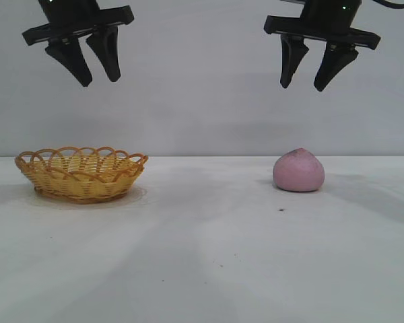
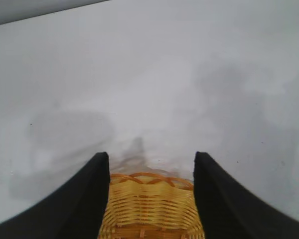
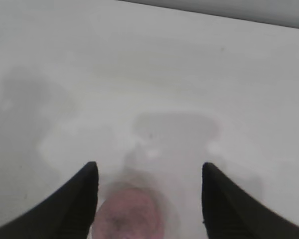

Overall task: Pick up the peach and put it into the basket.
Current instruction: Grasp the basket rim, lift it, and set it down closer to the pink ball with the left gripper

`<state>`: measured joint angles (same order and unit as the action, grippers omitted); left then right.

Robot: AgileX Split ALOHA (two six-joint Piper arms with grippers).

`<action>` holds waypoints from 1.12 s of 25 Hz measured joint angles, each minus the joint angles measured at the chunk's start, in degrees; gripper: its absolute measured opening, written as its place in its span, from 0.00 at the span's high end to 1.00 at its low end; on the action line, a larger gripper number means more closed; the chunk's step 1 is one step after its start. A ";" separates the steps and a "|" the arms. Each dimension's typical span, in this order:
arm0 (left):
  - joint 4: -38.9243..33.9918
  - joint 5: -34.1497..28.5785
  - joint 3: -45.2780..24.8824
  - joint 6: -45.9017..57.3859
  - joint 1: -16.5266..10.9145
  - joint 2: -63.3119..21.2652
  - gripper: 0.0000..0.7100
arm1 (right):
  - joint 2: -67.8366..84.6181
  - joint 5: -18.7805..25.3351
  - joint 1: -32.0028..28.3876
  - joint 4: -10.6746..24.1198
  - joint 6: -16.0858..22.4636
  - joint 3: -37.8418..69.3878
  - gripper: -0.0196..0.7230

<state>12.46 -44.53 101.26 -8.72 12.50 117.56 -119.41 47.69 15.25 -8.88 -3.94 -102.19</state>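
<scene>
From the outside camera, my left pincer [image 1: 91, 67] hangs high above the basket [image 1: 81, 173], its two black fingers parted and nothing between them. My right pincer [image 1: 311, 73] hangs just as high on the other side, over the peach [image 1: 298, 171], fingers also spread and empty. The basket sits on the left of the white counter [image 1: 202, 256], upright, its looped rim whole. The peach rests on the counter at the right, well apart from the basket, pointed tip up, with a greyish smudge near the top. Neither of my pincers touches anything.

Through my left wrist camera, I see my left pincer [image 2: 152, 199] with its fingers [image 2: 84, 204] standing apart, and the basket [image 2: 149, 209] shows in the gap between them, down on the counter [image 2: 149, 74] below me.

Through my right wrist camera, my right pincer [image 3: 149, 199] is likewise spread, and the peach [image 3: 128, 211] lies in view between the fingers [image 3: 70, 209], down on the counter [image 3: 149, 74], nearer the one finger than the other.
</scene>
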 joint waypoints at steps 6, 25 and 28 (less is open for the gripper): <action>0.00 0.00 0.00 0.00 0.00 0.00 0.46 | 0.00 0.00 0.00 0.00 0.00 0.00 0.42; -5.08 -12.27 0.13 -1.38 -6.08 7.43 0.46 | 0.00 0.48 0.00 0.00 0.00 0.00 0.42; -5.27 -12.05 0.13 -2.13 -6.08 8.71 0.46 | 0.00 0.58 0.00 0.00 0.00 0.00 0.42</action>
<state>7.19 -56.58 101.39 -10.84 6.42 126.27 -119.41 48.27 15.25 -8.88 -3.94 -102.19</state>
